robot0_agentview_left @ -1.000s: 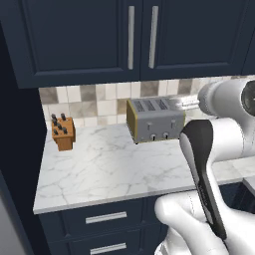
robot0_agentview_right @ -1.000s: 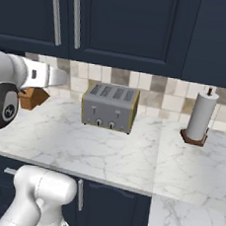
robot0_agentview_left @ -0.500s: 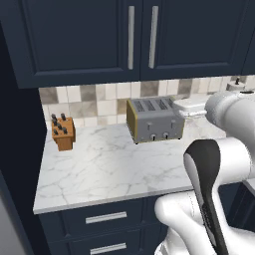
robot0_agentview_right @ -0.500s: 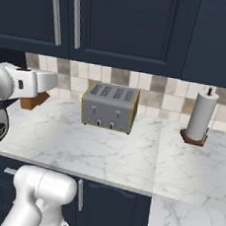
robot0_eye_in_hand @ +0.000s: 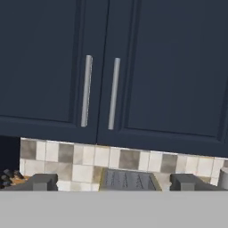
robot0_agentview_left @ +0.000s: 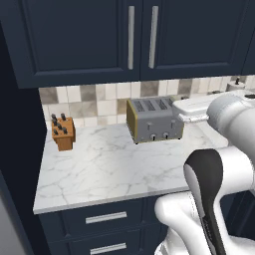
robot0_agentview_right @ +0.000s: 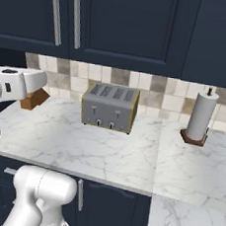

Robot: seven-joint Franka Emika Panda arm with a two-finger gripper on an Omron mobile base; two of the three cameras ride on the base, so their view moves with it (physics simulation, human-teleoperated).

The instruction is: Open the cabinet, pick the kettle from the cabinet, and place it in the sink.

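The cabinet [robot0_eye_in_hand: 133,67] is a dark navy wall unit whose two doors are both shut, and its two vertical silver bar handles [robot0_eye_in_hand: 114,93] stand side by side at the centre seam. It also runs across the top of the left base view [robot0_agentview_left: 89,40] and the right base view [robot0_agentview_right: 125,22]. My gripper [robot0_eye_in_hand: 115,182] faces the doors from some way off, below handle height, open, with nothing between its fingertips [robot0_eye_in_hand: 42,181]. My white wrist [robot0_agentview_left: 194,108] hovers over the counter by the toaster. The kettle is hidden. The sink is out of view.
A silver toaster [robot0_agentview_left: 154,120] stands on the white marble counter [robot0_agentview_left: 104,169] under the doors. A wooden knife block [robot0_agentview_left: 63,133] sits to its left and a paper towel roll [robot0_agentview_right: 202,117] to its right. Navy drawers [robot0_agentview_left: 104,217] lie below the counter edge.
My arm's upper joints have swung back and lower, and the wrist has sunk a little. The cabinet doors have stayed shut and the gripper has stayed open.
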